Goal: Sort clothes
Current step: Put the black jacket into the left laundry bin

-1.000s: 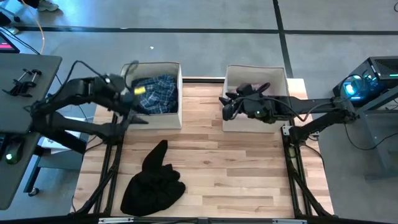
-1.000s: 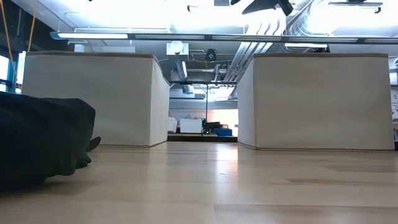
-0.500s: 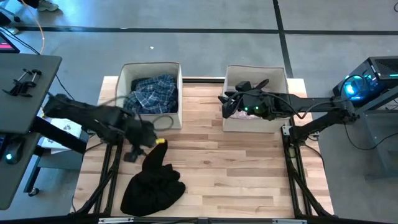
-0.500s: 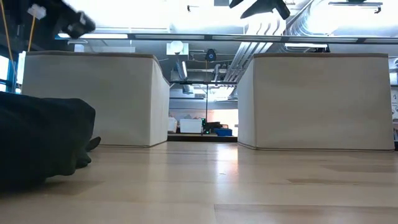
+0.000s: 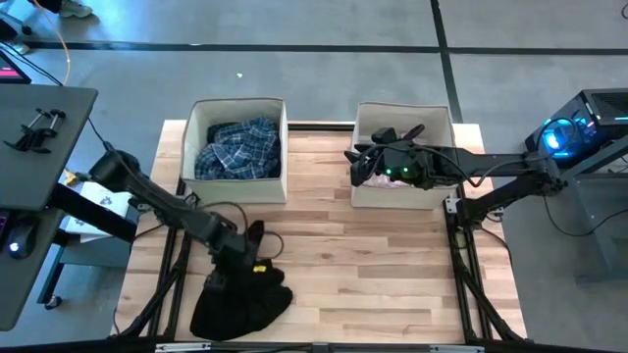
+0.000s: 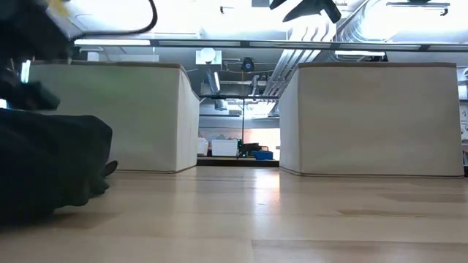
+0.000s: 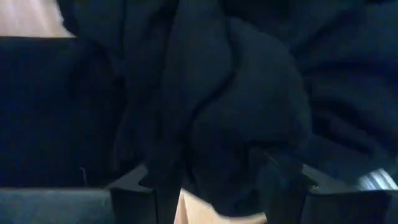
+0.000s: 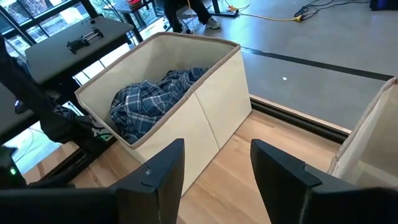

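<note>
The wooden tabletop (image 5: 373, 265) fills the middle of the high view, pale planks running left to right. Two beige fabric bins stand along its upper edge: the left bin (image 5: 237, 106) toward upper left, the right bin (image 5: 404, 116) toward upper right, both boxy with soft straight walls. In the low view their insides are hidden behind those walls.

The black garment (image 5: 240, 294) lies crumpled in the lower left of the high view, a soft dark heap with a narrow tongue pointing upward; in the low view it is cut off at the left edge. The blue-white plaid shirt (image 5: 235, 149) sits bunched inside the left bin.

The left gripper (image 5: 243, 257) is down on the upper part of the black garment. The left wrist view shows only dark folds pressed close around the fingers (image 7: 146, 196), which are part open with cloth between them.

The right gripper (image 5: 359, 167) hovers over the left rim of the right bin, its fingers (image 8: 283, 171) apart with nothing between them. What lies in the right bin is mostly hidden under that arm.
</note>
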Robot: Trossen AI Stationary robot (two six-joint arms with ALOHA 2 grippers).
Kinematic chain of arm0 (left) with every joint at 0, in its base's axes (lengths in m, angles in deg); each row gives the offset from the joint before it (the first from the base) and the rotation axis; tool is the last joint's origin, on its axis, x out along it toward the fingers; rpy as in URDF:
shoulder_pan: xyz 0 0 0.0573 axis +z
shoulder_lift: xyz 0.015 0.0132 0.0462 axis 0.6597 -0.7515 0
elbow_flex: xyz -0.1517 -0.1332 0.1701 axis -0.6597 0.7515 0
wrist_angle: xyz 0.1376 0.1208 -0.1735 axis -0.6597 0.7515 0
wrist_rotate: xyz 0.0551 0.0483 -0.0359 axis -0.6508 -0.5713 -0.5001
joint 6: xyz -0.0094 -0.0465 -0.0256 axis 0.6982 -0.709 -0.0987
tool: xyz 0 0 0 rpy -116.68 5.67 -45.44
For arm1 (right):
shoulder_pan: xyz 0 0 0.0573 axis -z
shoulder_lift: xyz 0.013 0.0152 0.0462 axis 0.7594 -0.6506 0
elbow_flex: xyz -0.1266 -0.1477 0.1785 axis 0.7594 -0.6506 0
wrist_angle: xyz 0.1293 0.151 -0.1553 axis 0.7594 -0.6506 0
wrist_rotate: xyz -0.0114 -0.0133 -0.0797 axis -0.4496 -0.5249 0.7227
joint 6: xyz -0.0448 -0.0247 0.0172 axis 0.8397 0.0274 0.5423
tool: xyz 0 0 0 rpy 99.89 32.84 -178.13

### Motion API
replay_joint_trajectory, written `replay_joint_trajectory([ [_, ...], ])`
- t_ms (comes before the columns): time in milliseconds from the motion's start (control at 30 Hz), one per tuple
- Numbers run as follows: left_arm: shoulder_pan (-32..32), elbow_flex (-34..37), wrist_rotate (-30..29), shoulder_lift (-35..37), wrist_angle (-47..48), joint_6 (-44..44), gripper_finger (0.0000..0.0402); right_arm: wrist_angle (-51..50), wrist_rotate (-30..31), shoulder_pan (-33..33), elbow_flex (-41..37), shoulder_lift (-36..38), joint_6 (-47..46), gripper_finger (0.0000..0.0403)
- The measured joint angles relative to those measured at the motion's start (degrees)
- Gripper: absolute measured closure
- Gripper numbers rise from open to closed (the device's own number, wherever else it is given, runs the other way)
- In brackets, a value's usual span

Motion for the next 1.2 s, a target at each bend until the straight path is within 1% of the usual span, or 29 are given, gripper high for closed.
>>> replay_joint_trajectory([
  [133,-1.4,2.6,-0.6,-4.4,-8.3,-3.4,0.0233,0.0,0.0,0.0,0.0,0.0,0.0,0.0229],
  [233,-1.4,3.5,0.4,-7.3,-12.3,-5.1,0.025,0.0,0.0,0.0,0.0,0.0,0.0,0.0229],
  [300,-1.4,3.6,1.1,-8.0,-13.5,-5.1,0.0279,0.0,0.0,0.0,0.0,0.0,0.0,0.0229],
  [433,-1.6,3.8,2.2,-6.3,-12.6,-7.2,0.0373,0.0,0.0,-0.1,0.0,0.0,-1.4,0.0229],
  [467,-1.8,3.9,2.1,-5.4,-12.0,-7.6,0.0385,0.0,-0.1,-0.1,0.0,0.0,-1.5,0.0229],
  [567,-1.9,3.9,1.0,-1.8,-9.4,-9.4,0.0384,0.0,-0.3,-0.1,0.0,0.0,-2.0,0.0229],
  [767,-1.8,1.6,-8.3,9.0,-0.6,-13.3,0.0396,0.0,-0.3,0.1,0.0,0.0,-1.1,0.0229],
  [967,0.8,-5.1,-18.9,18.1,1.0,-14.5,0.0396,0.0,-0.2,1.6,0.0,0.0,-1.1,0.0229],
  [1067,2.8,-11.2,-24.4,19.7,1.0,-11.4,0.0396,0.0,-0.2,2.3,0.0,0.0,-1.3,0.0229],
  [1200,5.1,-22.1,-31.2,19.0,0.7,-1.9,0.0397,0.0,-0.2,2.6,0.0,0.0,-1.4,0.0229],
])
